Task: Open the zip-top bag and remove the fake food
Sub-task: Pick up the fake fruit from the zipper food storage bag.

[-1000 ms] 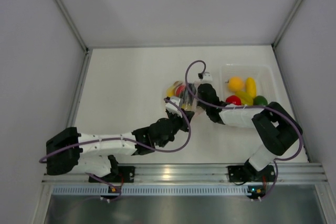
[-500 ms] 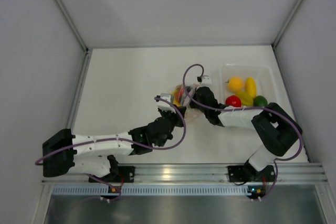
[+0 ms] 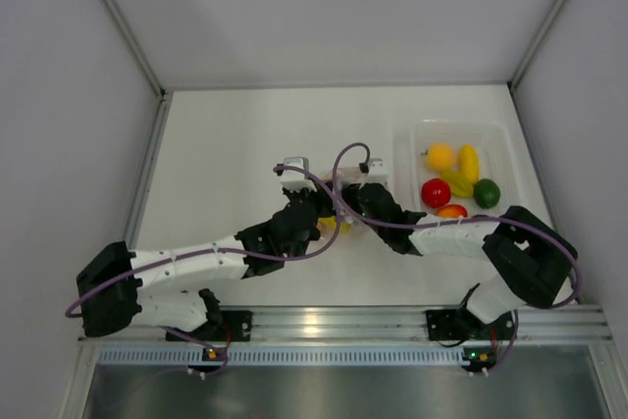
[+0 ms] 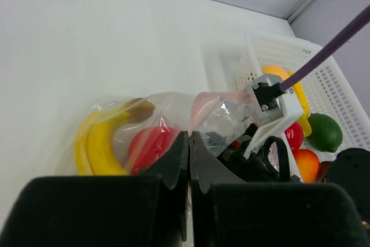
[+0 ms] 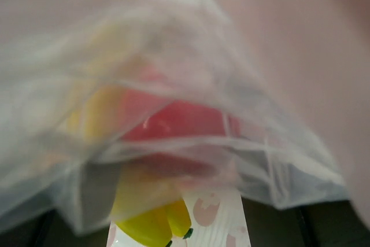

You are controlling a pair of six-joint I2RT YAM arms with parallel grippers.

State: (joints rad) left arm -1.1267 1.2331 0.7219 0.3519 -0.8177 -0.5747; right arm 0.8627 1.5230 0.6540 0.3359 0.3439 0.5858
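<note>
Table (image 3: 226, 144), left half: bare white, wall along its left edge, lots of room to move. Left arm runs from the near-left corner to the table centre.

Left gripper (image 4: 189, 143): fingers fully together, prob. pinching a fold of the zip-top bag (image 4: 173, 105).

The bag is at the table centre between both grippers, mostly hidden from above. Inside it are a banana (image 4: 98, 143) and a red piece (image 4: 151, 146), so it's not emptied. Pink zip strip (image 4: 209, 95) is bowed upward. It looks parted, but I can't confirm.

Right gripper (image 3: 345, 205) is at the bag's right side, by the mouth. Its wrist view is all blurred film, so I can't tell whether it holds anything, but it's mostly open.

Tray (image 3: 498, 139) sits near the table's right edge and holds several pcs of fake food (image 3: 441, 156).

Progress, my guess: past halfway. Bag open or nearly, some fruit in the tray, at least two pcs to pull.

Tight spots: the grippers crowd each other over the bag, and the tray is just behind the right arm.
</note>
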